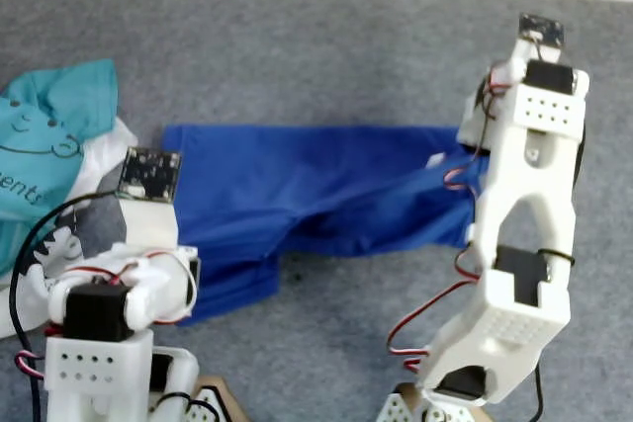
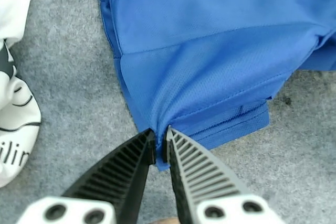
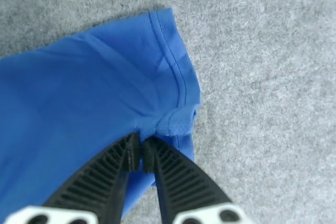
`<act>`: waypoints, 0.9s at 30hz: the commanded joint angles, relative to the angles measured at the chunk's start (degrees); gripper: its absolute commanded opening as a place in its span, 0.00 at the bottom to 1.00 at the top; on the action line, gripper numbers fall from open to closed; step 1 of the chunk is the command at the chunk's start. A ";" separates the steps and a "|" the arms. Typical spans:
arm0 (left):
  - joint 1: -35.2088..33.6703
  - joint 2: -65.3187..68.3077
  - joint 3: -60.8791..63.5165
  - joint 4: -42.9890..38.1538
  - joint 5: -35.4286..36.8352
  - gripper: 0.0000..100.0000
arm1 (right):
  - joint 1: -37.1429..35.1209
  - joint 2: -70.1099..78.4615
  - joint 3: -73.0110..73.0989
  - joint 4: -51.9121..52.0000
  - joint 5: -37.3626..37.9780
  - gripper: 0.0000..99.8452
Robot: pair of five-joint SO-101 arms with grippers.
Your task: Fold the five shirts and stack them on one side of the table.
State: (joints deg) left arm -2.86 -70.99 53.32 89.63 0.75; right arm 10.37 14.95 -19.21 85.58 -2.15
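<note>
Pinching opposite ends of the blue shirt [image 1: 297,195], stretched across the grey surface [image 1: 297,37], with the left end effector [image 2: 160,141] and right end effector [image 3: 140,142]; masking both pinches from above with the arms [image 1: 524,195].

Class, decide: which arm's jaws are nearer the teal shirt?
Left. The left arm, jaws pinching the blue shirt at its hem, sits close beside the teal shirt; the right arm, jaws pinching the opposite end, is far from it.

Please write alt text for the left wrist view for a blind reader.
The left end effector is shut on the edge of a blue knit shirt lying on a grey felt-like table surface. A white printed garment lies nearby.
</note>
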 commanded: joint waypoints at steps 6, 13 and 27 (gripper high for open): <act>-0.31 -0.84 -0.13 0.26 -2.99 0.05 | 0.57 -3.65 2.24 -2.51 2.46 0.01; -0.48 -0.84 -0.48 0.35 -3.69 0.28 | -1.19 -3.65 1.71 0.40 2.64 0.12; -6.02 1.01 0.48 -13.98 -3.78 0.28 | -4.00 -5.14 -0.75 0.57 2.11 0.12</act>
State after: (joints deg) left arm -6.55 -71.25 53.67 82.68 -2.42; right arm 6.07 14.59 -16.57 86.11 -0.04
